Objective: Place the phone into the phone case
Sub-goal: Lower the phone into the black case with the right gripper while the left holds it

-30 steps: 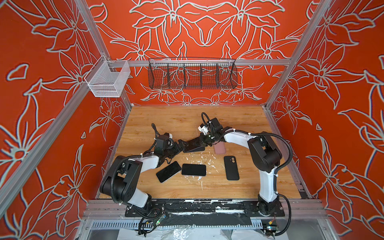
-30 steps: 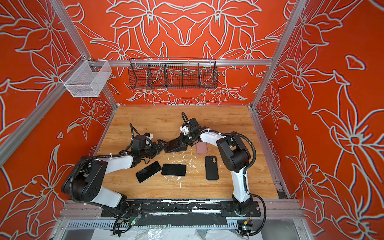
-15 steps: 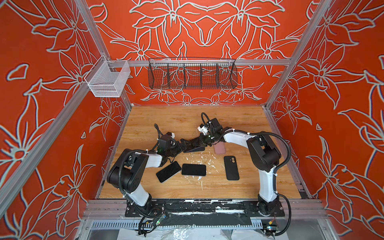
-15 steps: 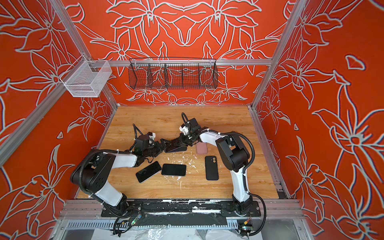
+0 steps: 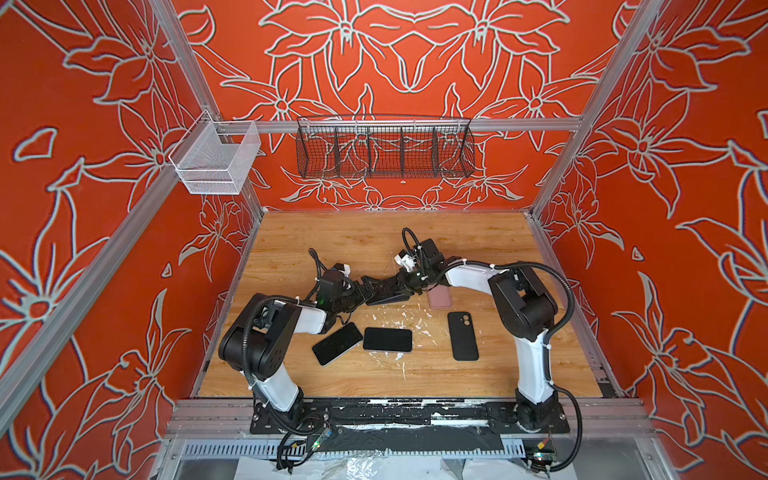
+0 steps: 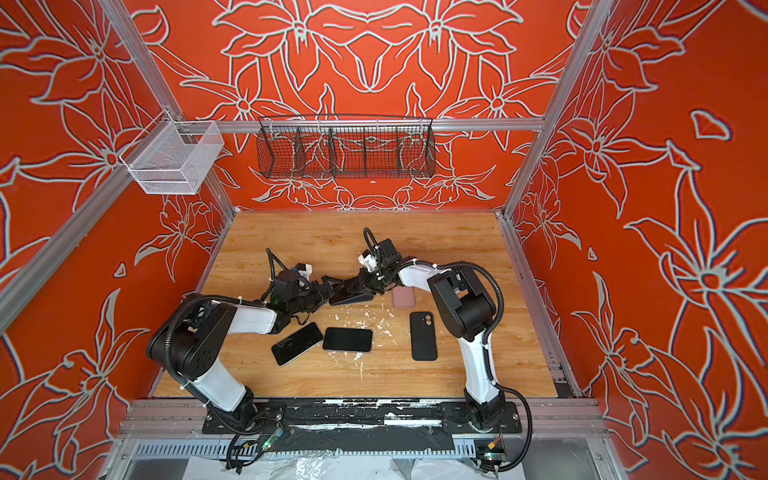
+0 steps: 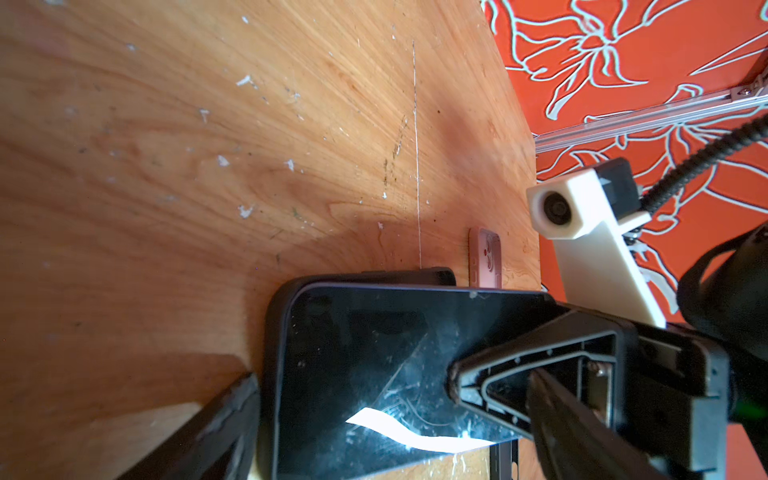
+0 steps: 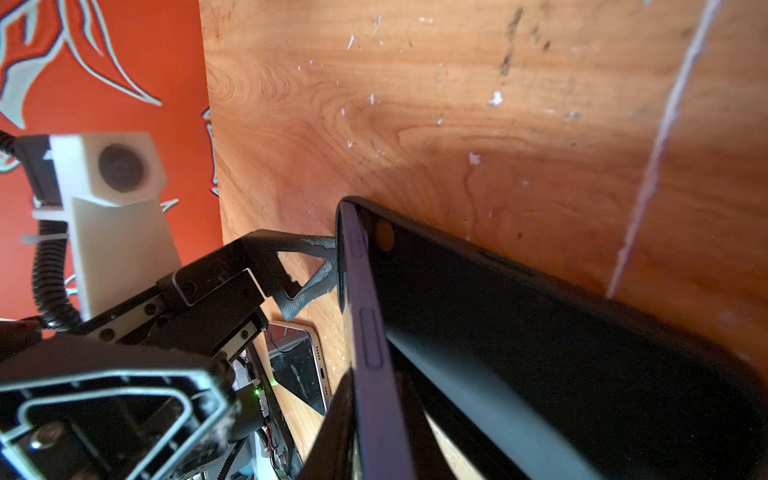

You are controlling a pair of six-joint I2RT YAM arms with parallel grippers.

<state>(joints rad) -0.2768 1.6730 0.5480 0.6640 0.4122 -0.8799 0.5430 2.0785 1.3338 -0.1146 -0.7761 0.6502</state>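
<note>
A dark phone [image 5: 388, 294] stands tilted on one long edge at mid-table in both top views, its back tilted away from a black phone case [image 8: 540, 332]. It is not fully seated. My right gripper [image 8: 374, 415] is shut on the phone's side edge [image 8: 370, 345], and one of its fingers [image 7: 519, 374] lies across the screen [image 7: 365, 353]. My left gripper [image 7: 386, 440] is open wide around the phone's far end. One of its fingers [image 7: 216, 428] is beside the case rim, and its fingertips [image 8: 318, 266] touch the phone's corner. In the top views the two grippers [image 5: 361, 291] [image 6: 357, 286] meet tip to tip.
A pink case [image 5: 439, 297] lies just right of the held phone. Nearer the front lie two dark phones [image 5: 337, 343] [image 5: 387, 339] and a black case [image 5: 463, 336]. White flecks dot the wooden table [image 5: 374, 237]. A black wire basket [image 5: 384, 151] and a white one [image 5: 216, 160] hang on the walls.
My left arm has swung its elbow right and brought the open gripper up to the phone's end. The right gripper and the phone have barely moved.
</note>
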